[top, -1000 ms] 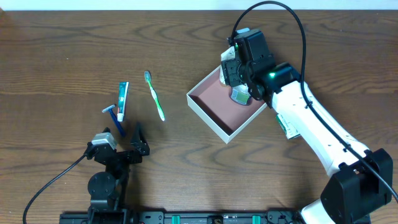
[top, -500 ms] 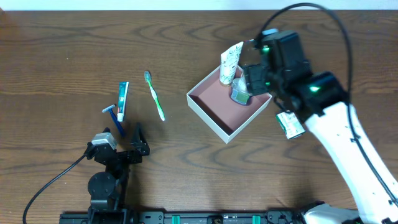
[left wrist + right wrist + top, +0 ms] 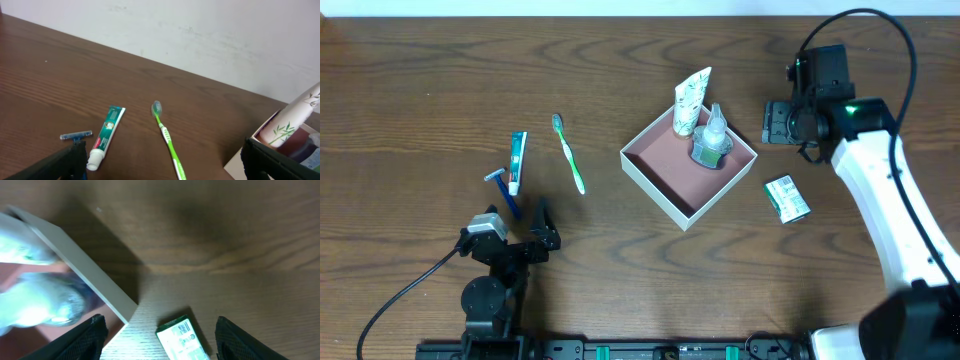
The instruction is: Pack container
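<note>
Container (image 3: 655, 192) is sitting right of the middle of the table (image 3: 420, 80), turned like a diamond. A white tube (image 3: 691, 101) and a small bottle (image 3: 711, 140) are standing in its far corner. The right gripper (image 3: 776, 122) is hovering just beside its right corner, with jaws spread and empty. The left gripper (image 3: 525, 225) is resting near a razor (image 3: 504, 187), also spread wide and grasping nothing.

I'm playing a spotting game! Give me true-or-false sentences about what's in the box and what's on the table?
The green plastic toothbrush lies inside the square white box with the reddish-brown floor. False: it lies on the wooden table, left of it.
A small clear bottle stands in the box. True.
The small green-and-white carton lies outside the box. True.
The right gripper holds the white leaf-patterned tube. False: it is open and empty; the tube is in the box.
</note>
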Action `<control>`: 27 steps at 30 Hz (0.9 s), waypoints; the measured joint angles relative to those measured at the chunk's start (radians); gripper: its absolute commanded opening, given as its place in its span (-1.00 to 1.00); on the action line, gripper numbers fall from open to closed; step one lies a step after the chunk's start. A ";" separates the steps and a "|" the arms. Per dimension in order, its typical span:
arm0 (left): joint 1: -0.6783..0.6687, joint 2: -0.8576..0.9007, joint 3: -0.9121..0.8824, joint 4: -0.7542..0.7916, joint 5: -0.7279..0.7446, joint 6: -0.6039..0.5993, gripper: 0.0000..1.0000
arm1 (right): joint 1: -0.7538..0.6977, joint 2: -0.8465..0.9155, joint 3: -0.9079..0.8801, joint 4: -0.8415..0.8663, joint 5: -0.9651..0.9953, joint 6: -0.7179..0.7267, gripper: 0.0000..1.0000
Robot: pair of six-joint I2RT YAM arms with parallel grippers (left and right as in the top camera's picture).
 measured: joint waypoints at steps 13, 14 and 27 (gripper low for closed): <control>0.000 0.000 0.000 0.000 0.000 0.000 0.96 | -0.013 0.173 -0.005 0.063 -0.026 0.003 0.42; 0.000 0.000 0.000 0.000 0.000 0.000 0.96 | -0.013 0.183 -0.005 0.062 -0.030 0.003 0.42; 0.000 0.000 0.000 0.000 0.000 0.000 0.96 | -0.004 0.217 -0.005 -0.036 -0.099 0.007 0.49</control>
